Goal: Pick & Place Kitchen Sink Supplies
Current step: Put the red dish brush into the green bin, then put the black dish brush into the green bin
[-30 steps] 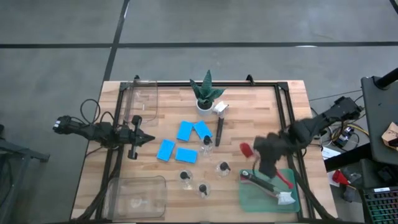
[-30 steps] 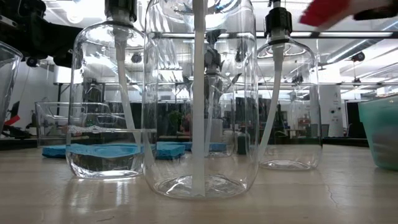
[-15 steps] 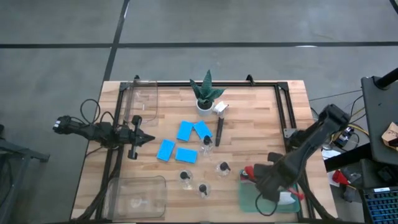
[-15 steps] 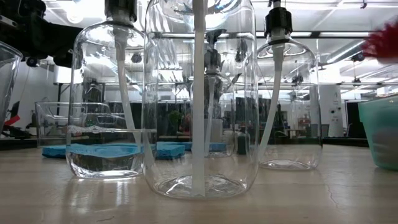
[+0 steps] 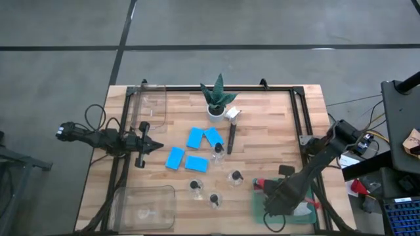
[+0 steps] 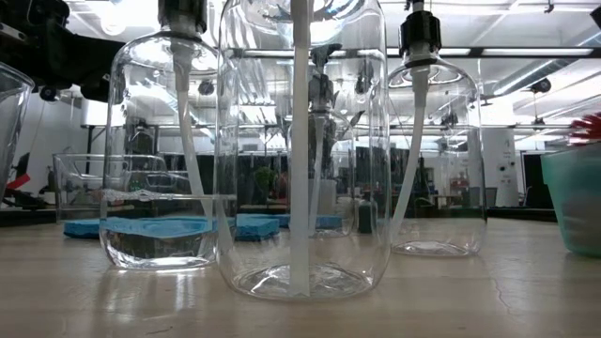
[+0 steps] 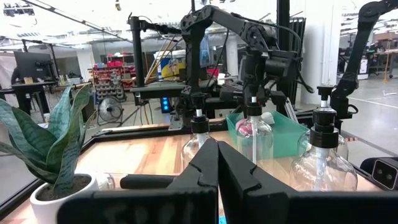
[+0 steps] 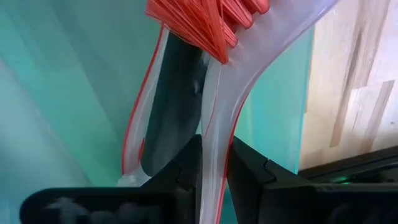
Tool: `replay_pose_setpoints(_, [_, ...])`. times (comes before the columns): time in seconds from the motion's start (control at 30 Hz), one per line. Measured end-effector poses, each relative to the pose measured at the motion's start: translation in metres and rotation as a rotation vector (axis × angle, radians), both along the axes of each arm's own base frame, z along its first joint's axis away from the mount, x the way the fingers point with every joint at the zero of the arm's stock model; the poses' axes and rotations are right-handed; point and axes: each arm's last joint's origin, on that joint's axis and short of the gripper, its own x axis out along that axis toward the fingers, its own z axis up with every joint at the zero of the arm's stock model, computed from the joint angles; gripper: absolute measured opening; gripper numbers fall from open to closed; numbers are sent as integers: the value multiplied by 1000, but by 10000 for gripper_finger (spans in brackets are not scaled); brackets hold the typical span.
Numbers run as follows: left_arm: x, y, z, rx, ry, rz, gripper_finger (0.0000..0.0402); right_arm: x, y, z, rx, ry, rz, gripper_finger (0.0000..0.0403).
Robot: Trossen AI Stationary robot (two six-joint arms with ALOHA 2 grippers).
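My right gripper [image 5: 275,202] hangs over the green tray [image 5: 314,216] at the near right, shut on a brush with red bristles [image 5: 260,183] and a pale translucent handle. A second brush [image 8: 168,106] lies in the tray below it. Several blue sponges [image 5: 195,137] lie flat mid-table, with small clear black-capped bottles [image 5: 235,177] standing near them. A dark-handled brush [image 5: 231,137] lies by the potted plant. My left gripper [image 5: 155,145] waits shut at the left, holding nothing. My right gripper pinches the brush's translucent handle [image 8: 211,155] between its two fingers, coming from above and pointing steeply down. The red bristle head [image 8: 199,25] sticks out past the fingers toward the table's left. In the low view the bristles [image 6: 587,127] show above the tray's rim.
A potted plant [image 5: 218,98] stands at the far middle. Clear plastic bins sit at the far left [image 5: 151,105] and near left [image 5: 146,206]. A black frame [image 5: 305,131] runs along the table's edges.
My right gripper has carried the red-bristled brush toward the table's near edge and down, tipping over to point steeply downward. It now hangs over the green tray. The brush's head has dropped in the low view from high up to just above the tray's rim.
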Motion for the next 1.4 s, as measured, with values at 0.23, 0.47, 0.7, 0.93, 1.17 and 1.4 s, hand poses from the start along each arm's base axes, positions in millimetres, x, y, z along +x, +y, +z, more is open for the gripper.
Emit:
replay_pose_setpoints(0.23, [0, 0, 0, 0, 0, 0, 0, 1, 0, -1, 8, -2, 4, 70])
replay_pose_setpoints(0.47, [0, 0, 0, 0, 0, 0, 0, 2, 1, 5, 22, -15, 0, 130])
replay_pose_setpoints(0.7, [0, 0, 0, 0, 0, 0, 0, 3, 3, 17, 48, -39, -10, 189])
replay_pose_setpoints(0.93, [0, 0, 0, 0, 1, 0, 0, 3, 2, 42, 58, -80, -79, 199])
replay_pose_setpoints(1.17, [0, 0, 0, 0, 1, 0, 0, 8, -16, 73, -51, -352, -315, 189])
replay_pose_setpoints(1.4, [0, 0, 0, 0, 1, 0, 0, 11, -69, 99, -60, -502, -771, 187])
